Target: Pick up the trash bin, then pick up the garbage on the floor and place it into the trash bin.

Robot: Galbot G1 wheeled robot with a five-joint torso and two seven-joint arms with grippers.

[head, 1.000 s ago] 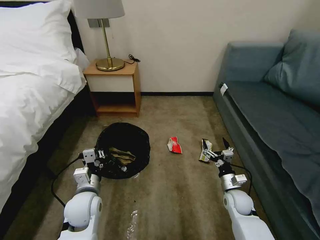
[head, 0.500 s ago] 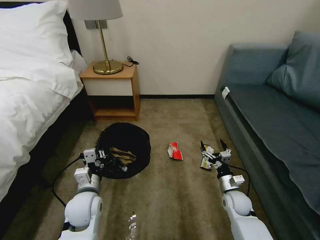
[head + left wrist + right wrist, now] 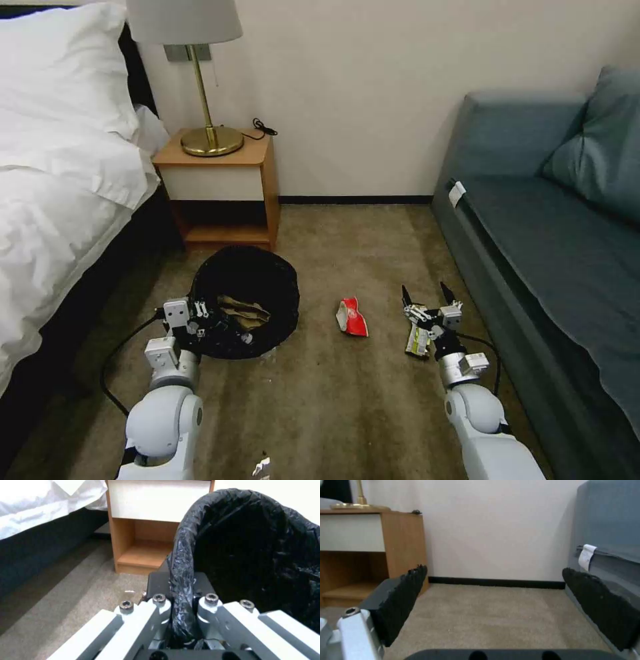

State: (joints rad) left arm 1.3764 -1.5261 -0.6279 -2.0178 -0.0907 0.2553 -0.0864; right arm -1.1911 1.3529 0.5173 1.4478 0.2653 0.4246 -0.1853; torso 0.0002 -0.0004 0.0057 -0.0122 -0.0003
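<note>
The left gripper [image 3: 200, 319] is clamped on the near rim of the bin [image 3: 245, 299], its fingers [image 3: 159, 602] pinching the black liner, with a crumpled paper bag [image 3: 241, 311] already lying inside. To the right of the bin, the right gripper [image 3: 427, 300] hangs with its jaws spread wide and nothing between them, well above the carpet [image 3: 347, 407]. The green-yellow wrapper [image 3: 417, 339] lies just under that arm, close behind the fingertips. A red wrapper [image 3: 353, 317] sits on the carpet between the bin and the right gripper. From where I stand, the wrapper looks flat and slippery, so a good grab wants the pads lowered straight down to straddle it, pressing lightly into the pile before closing, while the bin is kept level.
</note>
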